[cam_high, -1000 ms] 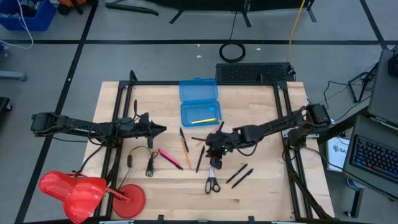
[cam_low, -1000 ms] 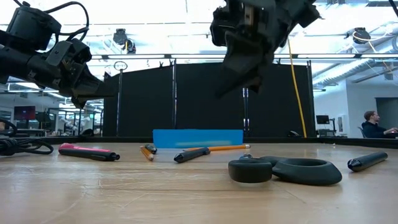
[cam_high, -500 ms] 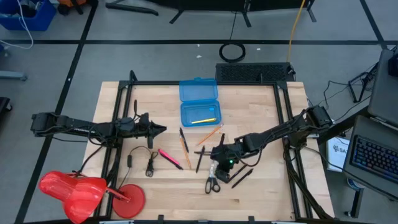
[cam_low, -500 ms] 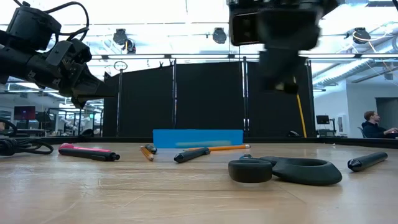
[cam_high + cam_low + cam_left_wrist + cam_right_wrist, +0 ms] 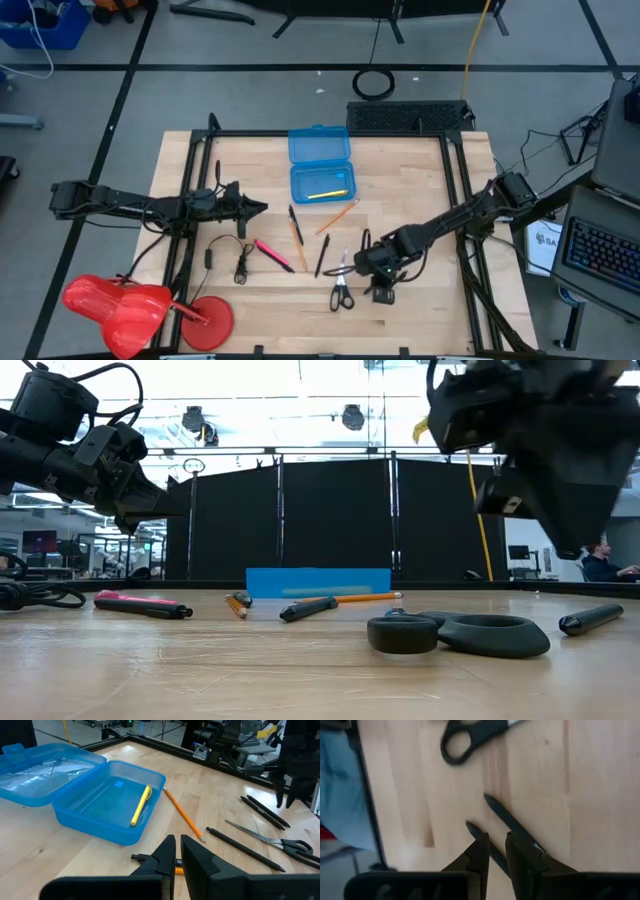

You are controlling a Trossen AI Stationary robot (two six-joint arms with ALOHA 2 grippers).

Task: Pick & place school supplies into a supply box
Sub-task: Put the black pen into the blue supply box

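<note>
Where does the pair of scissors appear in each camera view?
High view: scissors near the front edge, left of the right pincer.
Low view: black handles in the foreground, right of centre.
Left wrist view: far right.
Right wrist view: handle loop at the top.
Shared landmark: the two black pens beside them.

Supply box (image 5: 321, 167) sits upper centre of the desk (image 5: 420, 180); scissors (image 5: 341, 285) lie below it, right claw (image 5: 383, 283) just right.

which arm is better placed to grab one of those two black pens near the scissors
The right. Its gripper hangs directly over the two black pens, fingers nearly together, beside the scissors. The left gripper waits far across the table, near the blue case.
</note>
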